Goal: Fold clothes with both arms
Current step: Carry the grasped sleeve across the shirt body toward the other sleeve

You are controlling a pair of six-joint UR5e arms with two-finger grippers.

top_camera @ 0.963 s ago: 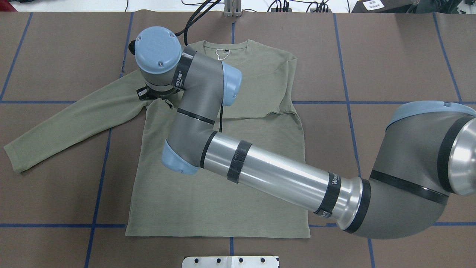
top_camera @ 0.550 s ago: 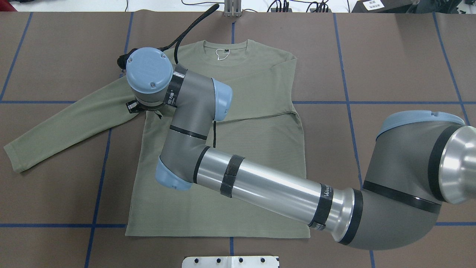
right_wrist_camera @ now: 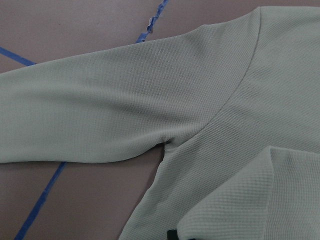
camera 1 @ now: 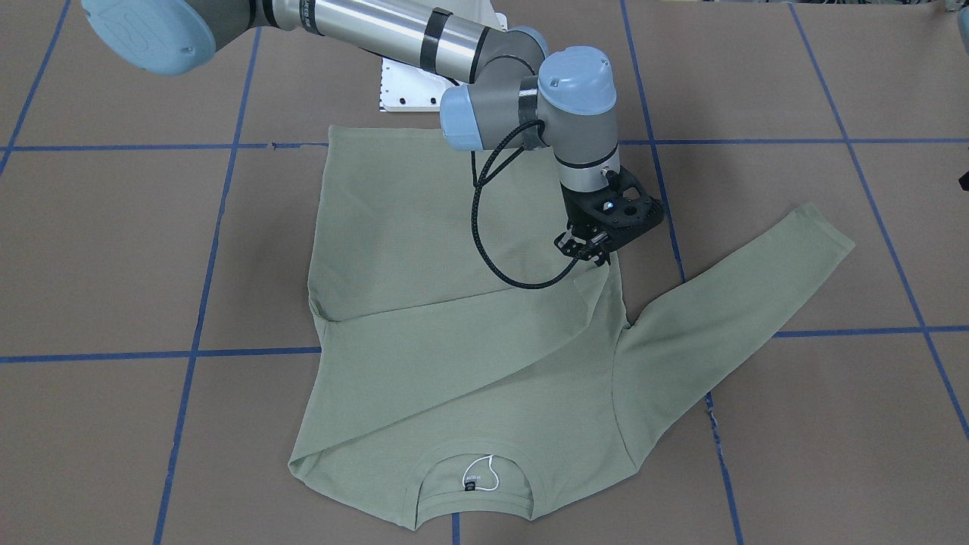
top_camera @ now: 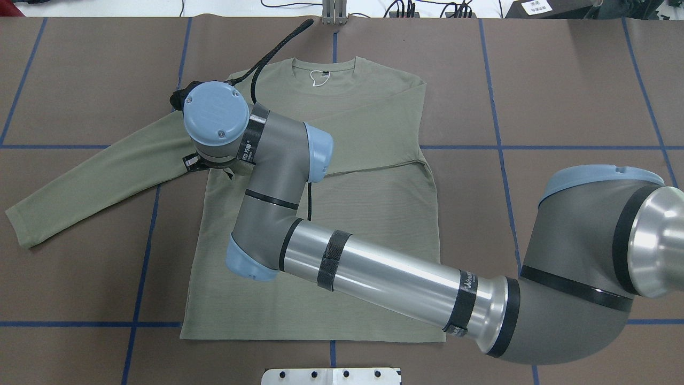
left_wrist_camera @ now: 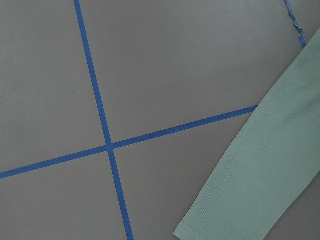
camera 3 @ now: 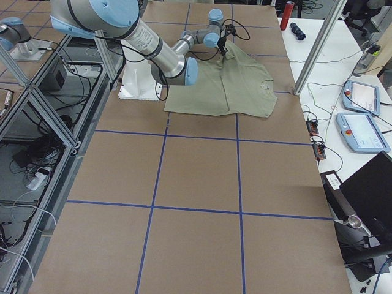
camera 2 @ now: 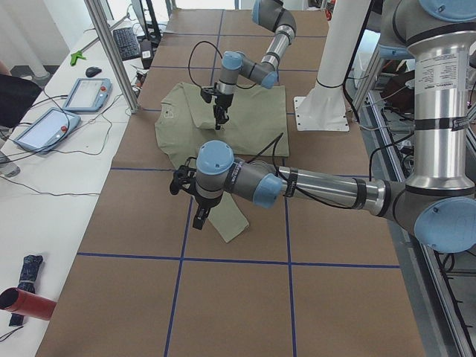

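From the front we see the shirt [camera 1: 409, 227] flat on the table [camera 1: 113, 265], one sleeve [camera 1: 469, 341] folded across with its cuff [camera 1: 602, 276] pinched by the right gripper [camera 1: 592, 251]; overhead, the other sleeve [top_camera: 96, 179] waits outstretched; sideways, the left gripper's [camera 2: 198, 219] grip we cannot tell.

The right tool [right_wrist_camera: 172, 235] showed only as a dark sliver at the bottom edge of its wrist view. From overhead it was all but lost under the right arm [top_camera: 385, 272], which also covered a diagonal band of the shirt [top_camera: 374, 214]. The right arm, seen from the bench's [camera 2: 238, 297] end, was cut off at the top edge, its right tool [camera 2: 199, 216] too small to show how its fingers stood. The sleeve [left_wrist_camera: 250, 175] ran off the right and bottom edges of the left wrist view. Lettering on the neck label [camera 1: 470, 483] was too small to read.
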